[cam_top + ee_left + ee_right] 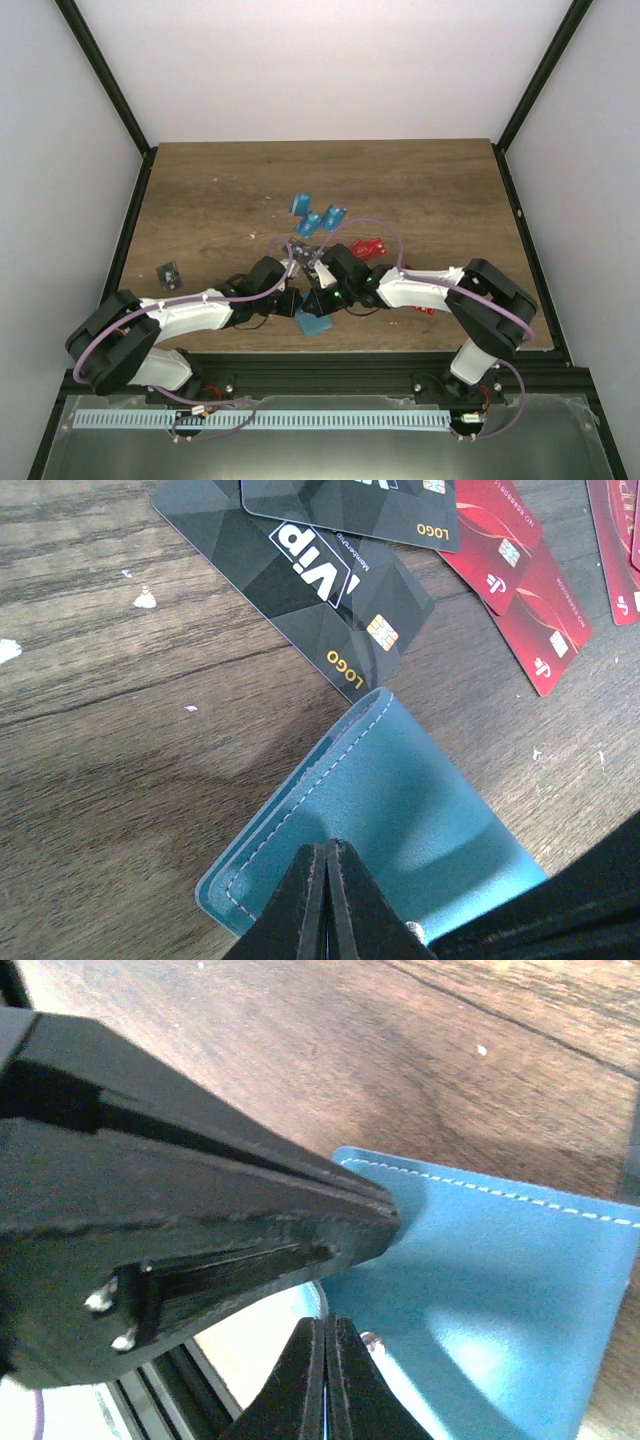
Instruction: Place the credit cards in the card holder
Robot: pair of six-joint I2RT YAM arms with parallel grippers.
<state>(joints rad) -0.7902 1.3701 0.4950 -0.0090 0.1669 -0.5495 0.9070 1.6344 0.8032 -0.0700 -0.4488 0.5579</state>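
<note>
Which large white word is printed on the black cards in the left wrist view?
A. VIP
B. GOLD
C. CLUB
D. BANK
A: the black cards, lying on the wood just beyond the corner of the teal card holder, each carry "VIP" in white letters.

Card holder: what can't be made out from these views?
- Top view: card holder is tiny, arms overlapping it; open or closed unclear.
- Left wrist: shut left hand covers its near edge; black cards and red cards run off frame.
- Right wrist: shut right hand hides whether it pinches anything; the left hand blocks the holder's left side.
</note>
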